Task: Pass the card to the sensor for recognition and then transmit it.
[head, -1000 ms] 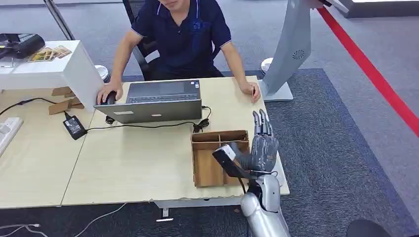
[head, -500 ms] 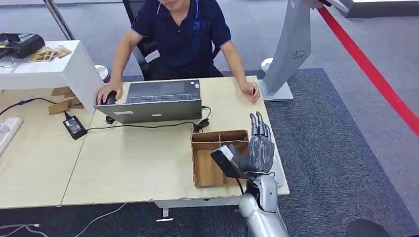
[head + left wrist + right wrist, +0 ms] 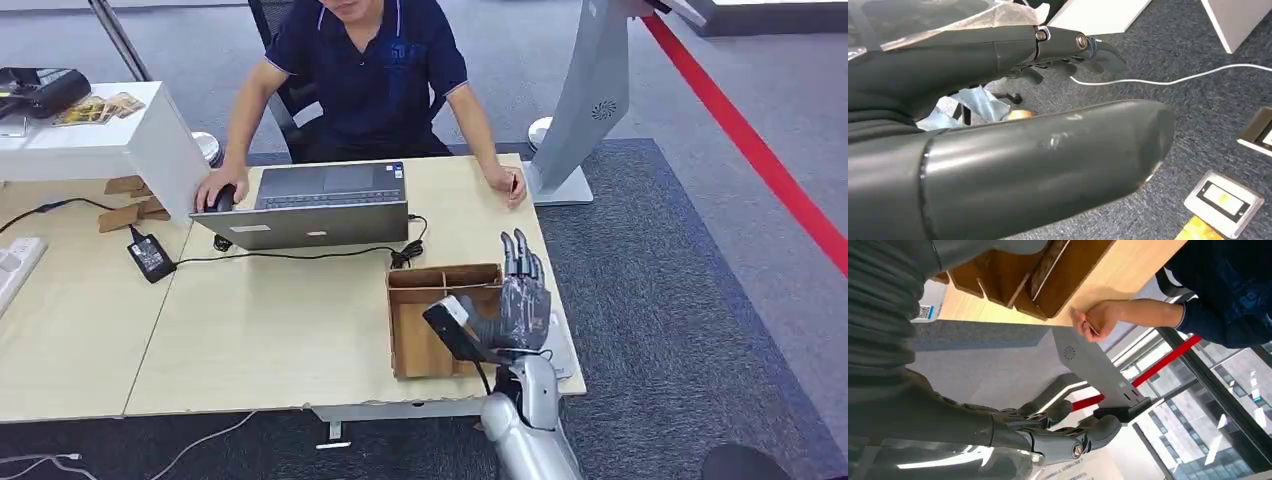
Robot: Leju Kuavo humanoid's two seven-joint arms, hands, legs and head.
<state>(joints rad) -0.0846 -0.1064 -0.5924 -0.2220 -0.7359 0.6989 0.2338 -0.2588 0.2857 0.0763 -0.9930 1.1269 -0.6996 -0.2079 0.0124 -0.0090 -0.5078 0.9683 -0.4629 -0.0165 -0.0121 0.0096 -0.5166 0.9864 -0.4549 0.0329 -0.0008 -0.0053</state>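
Wooden tray [image 3: 420, 345] beside raised, empty right hand [image 3: 522, 300].

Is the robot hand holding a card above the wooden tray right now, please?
No, the right robot hand hovers over the wooden tray with fingers extended and nothing in them.

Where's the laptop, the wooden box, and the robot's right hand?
laptop [image 3: 318, 222]: head view, on the grey lid's back.
wooden box [image 3: 418, 340]: head view, on the floor of its big compartment.
right hand [image 3: 521, 300]: head view, on the back of the hand.
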